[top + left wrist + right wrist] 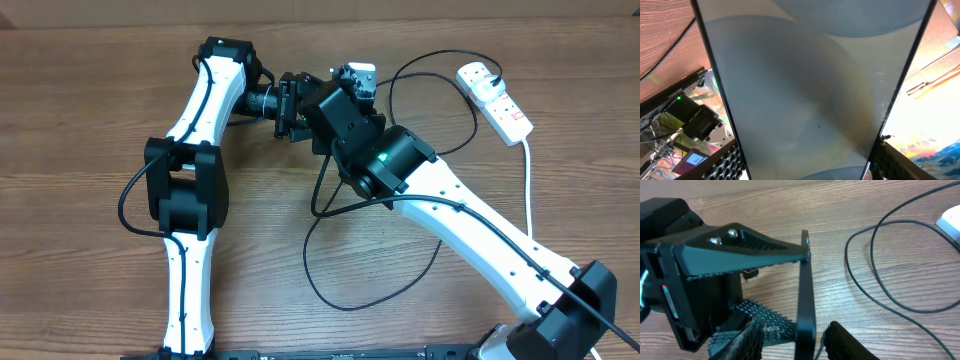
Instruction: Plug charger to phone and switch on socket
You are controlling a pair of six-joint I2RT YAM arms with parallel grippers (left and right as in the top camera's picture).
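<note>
My left gripper [290, 105] is shut on the phone [805, 90], holding it up on edge above the table; its glass fills the left wrist view. In the right wrist view the phone [806, 295] is edge-on between the left gripper's ridged jaws. My right gripper [795, 332] is open, one finger on each side of the phone's near edge, not pressing it. A thin strand of the charger's black cable [875, 245] runs down beside the right finger; its connector tip is hidden. The cable loops [370, 290] to a plug in the white socket [497, 100].
The socket's thick white cord [528, 190] runs down the right side of the table. The charger cable lies in wide loops under and around my right arm [460, 215]. My left arm [190, 190] stretches along the left. The socket's corner shows in the right wrist view [951, 224].
</note>
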